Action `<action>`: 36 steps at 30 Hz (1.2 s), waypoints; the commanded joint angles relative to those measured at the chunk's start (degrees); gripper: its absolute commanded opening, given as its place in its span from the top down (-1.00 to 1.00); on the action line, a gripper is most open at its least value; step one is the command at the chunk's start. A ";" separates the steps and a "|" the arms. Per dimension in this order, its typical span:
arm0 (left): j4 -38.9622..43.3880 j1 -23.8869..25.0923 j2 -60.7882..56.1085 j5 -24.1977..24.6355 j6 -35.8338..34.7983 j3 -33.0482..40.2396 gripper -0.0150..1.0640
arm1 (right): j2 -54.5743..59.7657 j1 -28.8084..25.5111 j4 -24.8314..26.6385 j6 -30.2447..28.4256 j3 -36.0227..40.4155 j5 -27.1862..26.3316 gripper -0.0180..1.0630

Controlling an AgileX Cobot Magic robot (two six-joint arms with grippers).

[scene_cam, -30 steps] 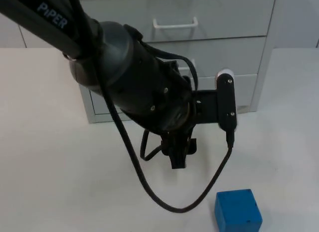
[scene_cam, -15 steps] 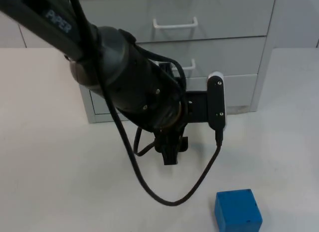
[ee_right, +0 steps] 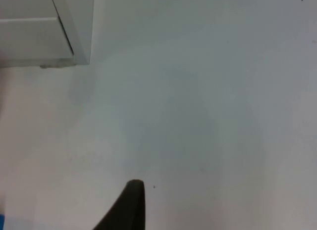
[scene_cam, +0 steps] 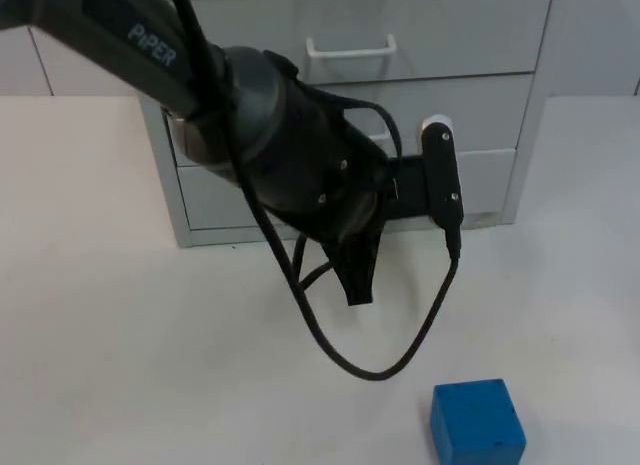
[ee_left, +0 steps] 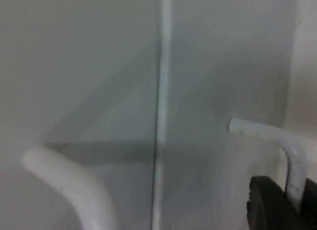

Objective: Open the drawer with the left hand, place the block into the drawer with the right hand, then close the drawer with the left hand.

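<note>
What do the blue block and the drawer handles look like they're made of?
The blue block looks like matte foam or plastic: flat colour, no glare, slightly soft edges. The drawer handles look like smooth white plastic or coated metal, rounded bars with a faint sheen. Neither is certain.

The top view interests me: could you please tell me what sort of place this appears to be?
Probably a robot test bench, not a home: a bare white table top, a grey drawer cabinet with white handles, and one blue block as the only prop.
</note>
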 commanded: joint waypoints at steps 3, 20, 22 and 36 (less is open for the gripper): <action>-10.35 -1.09 0.80 3.54 2.91 1.03 0.97 | -0.02 -0.46 -0.25 0.25 0.00 -0.65 -0.98; -57.92 -12.18 -3.75 10.00 45.04 1.37 0.98 | -0.02 -0.46 -0.13 0.25 0.00 -0.51 -0.98; -61.03 -12.97 -3.88 11.20 48.67 1.37 0.98 | -0.02 -0.46 -0.13 0.25 0.00 -0.40 -0.98; -66.37 -13.40 -4.51 11.49 53.43 1.37 0.98 | -0.02 -0.46 -0.13 1.36 0.00 -0.30 -0.98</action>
